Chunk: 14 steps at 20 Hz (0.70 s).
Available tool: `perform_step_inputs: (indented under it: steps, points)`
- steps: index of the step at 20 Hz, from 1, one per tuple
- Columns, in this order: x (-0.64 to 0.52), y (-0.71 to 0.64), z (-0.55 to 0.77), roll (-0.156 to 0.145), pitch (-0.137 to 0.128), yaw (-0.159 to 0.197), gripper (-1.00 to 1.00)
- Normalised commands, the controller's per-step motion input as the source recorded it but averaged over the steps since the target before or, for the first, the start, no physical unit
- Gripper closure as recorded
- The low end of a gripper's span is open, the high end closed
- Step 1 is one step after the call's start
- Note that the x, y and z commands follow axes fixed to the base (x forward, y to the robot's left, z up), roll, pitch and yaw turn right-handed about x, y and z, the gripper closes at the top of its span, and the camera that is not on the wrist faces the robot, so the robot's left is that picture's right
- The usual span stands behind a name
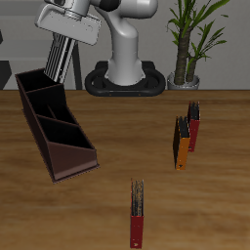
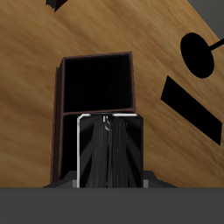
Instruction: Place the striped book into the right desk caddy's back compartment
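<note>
A wooden counter (image 1: 117, 137) with a warm brown grain fills most of the scene, seen from the front and above. At about ten o'clock on it lies the right desk caddy (image 1: 54, 122), a long dark brown box with slanted dividers, its sloped end nearest the counter's front edge. Above its far end hangs the claw (image 1: 61, 47), closed on the striped book (image 1: 59, 57), whose black and white stripes run downward toward the back compartment (image 1: 34, 86); the book's lower edge sits just over that section's rim. In the wrist view the striped book (image 2: 109, 150) is in front of the lens, with the dark open compartment (image 2: 98, 83) beyond it. At about three o'clock an orange book (image 1: 181, 144) stands upright, touching or just beside a red book (image 1: 193, 127). Another red book (image 1: 138, 215) stands alone at six o'clock. Behind the counter are the robot's white base (image 1: 127, 59) and a potted green plant (image 1: 190, 39) against a grey wall.
</note>
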Motion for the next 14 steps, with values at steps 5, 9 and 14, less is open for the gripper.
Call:
perform_step_inputs:
  steps: [5,9,14]
  points:
    - [0.07,0.01,-0.13,0.01,0.028,-0.007,1.0]
    - [0.06,0.0,-0.14,0.003,0.029,-0.021,1.0]
    - [0.02,0.05,-0.1,0.016,0.015,0.007,1.0]
